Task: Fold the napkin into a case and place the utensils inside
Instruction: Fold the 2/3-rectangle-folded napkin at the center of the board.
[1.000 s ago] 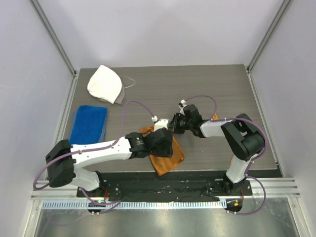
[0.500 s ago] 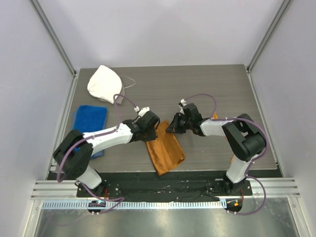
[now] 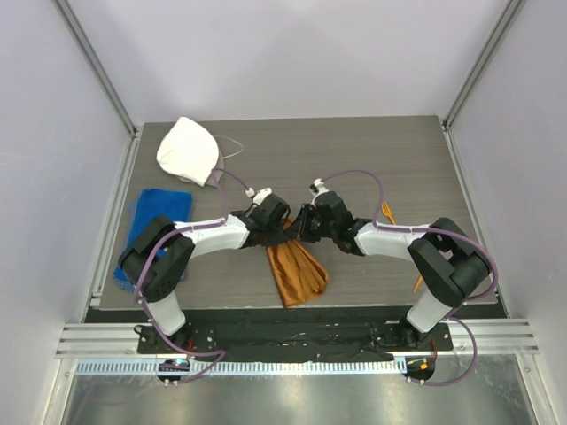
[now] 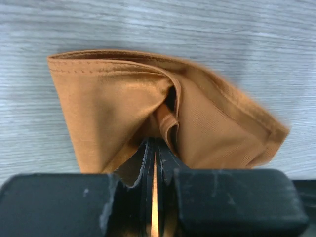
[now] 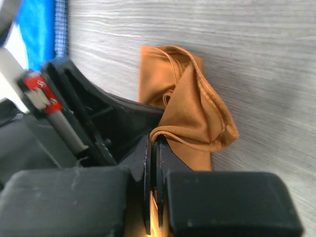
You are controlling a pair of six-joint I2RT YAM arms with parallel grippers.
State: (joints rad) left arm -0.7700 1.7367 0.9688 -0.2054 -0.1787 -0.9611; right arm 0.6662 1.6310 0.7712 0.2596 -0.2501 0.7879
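The grippers hide most of what you need to check. In the top view both arms meet nose to nose over the far end of the napkin (image 3: 298, 270), and you cannot see either pair of fingertips there. The cloth lies on the table (image 3: 372, 159) near its front edge, between the two arms. It is bunched narrow at the far end and spreads wider toward you.

Go to the wrist views for the grips. The left gripper (image 4: 154, 148) is clenched on a raised fold of the cloth, with a thin orange strip pinched between its jaws. You cannot tell how many layers are caught, because the fold runs down behind the black finger bodies. The right gripper (image 5: 154, 144) is clamped on a hemmed edge, jaws almost together. In that view the other arm's black housing covers the left part of the cloth. The red tag (image 5: 42, 89) on it is too blurred to show any lettering.

Just beyond the right arm's forearm, one orange utensil (image 3: 387, 212) lies apart from the cloth. It is too small to call fork or spoon. A second orange sliver (image 3: 416, 283) is mostly hidden behind that arm's elbow. The left arm covers part of the blue towel (image 3: 159, 221). The white cloth cap (image 3: 189, 150) sits at the far left.
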